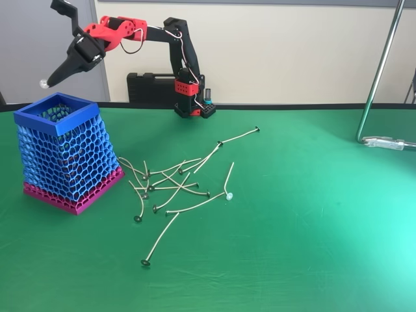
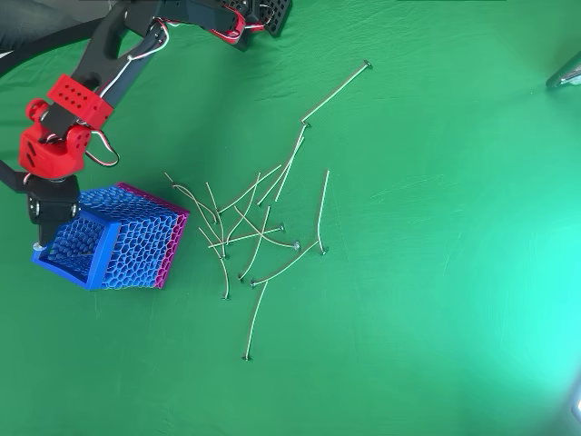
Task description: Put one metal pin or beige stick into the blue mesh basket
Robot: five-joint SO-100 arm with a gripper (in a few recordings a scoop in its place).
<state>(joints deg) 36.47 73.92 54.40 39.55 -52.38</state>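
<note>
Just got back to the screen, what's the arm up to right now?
The red and black arm is stretched out to the blue mesh basket, with its gripper hanging just above the basket's rim. The jaws hold a pin. A scatter of thin metal pins lies on the green table beside the basket.

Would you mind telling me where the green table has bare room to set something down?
The table is bare right of the scattered pins and below them in the overhead view. It is crowded between the pins and the blue mesh basket.
</note>
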